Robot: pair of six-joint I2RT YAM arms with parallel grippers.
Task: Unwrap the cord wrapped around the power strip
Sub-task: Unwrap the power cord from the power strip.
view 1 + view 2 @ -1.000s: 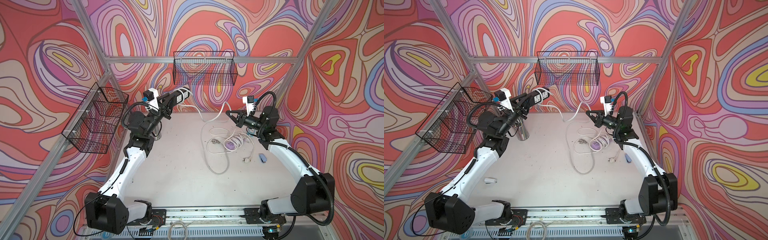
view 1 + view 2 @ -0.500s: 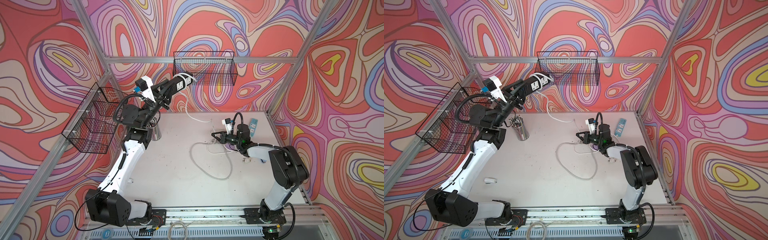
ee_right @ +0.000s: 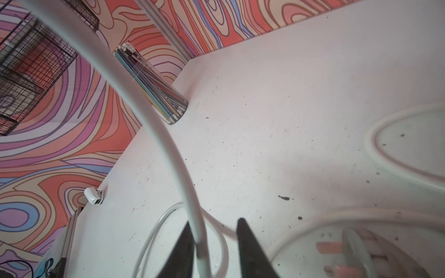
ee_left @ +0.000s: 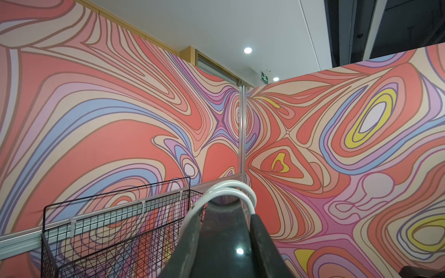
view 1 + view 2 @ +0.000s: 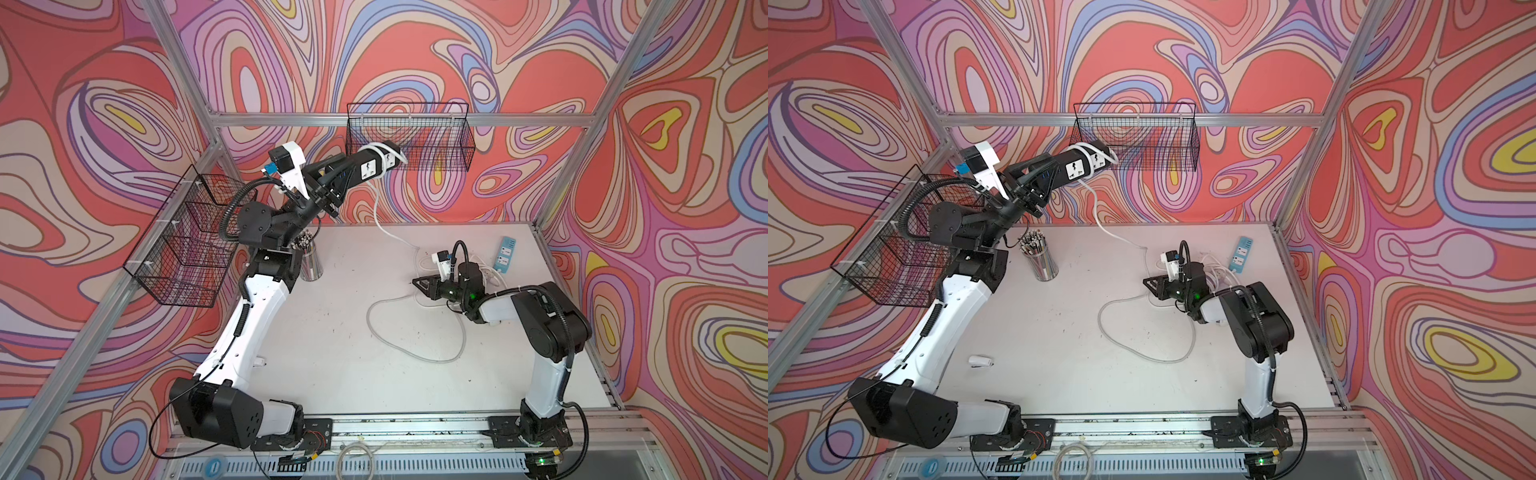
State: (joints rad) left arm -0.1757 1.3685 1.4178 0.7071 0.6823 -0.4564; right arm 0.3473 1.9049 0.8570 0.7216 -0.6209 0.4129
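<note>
The black power strip (image 5: 368, 166) (image 5: 1075, 166) is held high in the air, its far end in front of the back wire basket. My left gripper (image 5: 330, 180) (image 4: 226, 231) is shut on its near end. The white cord (image 5: 378, 212) (image 4: 228, 189) still goes twice round the strip's far end. From there it hangs down to the table and lies in a wide loop (image 5: 1142, 353). My right gripper (image 5: 417, 283) (image 3: 214, 221) is low over the table with its jaws apart. The cord (image 3: 168, 144) runs between them against one finger.
A cup of pencils (image 5: 309, 259) (image 3: 154, 96) stands at the back left. A light blue power strip (image 5: 505, 253) and more white cable lie behind my right arm. Wire baskets hang on the back wall (image 5: 409, 137) and left wall (image 5: 183, 237). A small white object (image 5: 980, 361) lies front left.
My right gripper came down from mid-air to the table and its jaws have parted off the cord. My left arm lifted the power strip higher toward the back basket.
</note>
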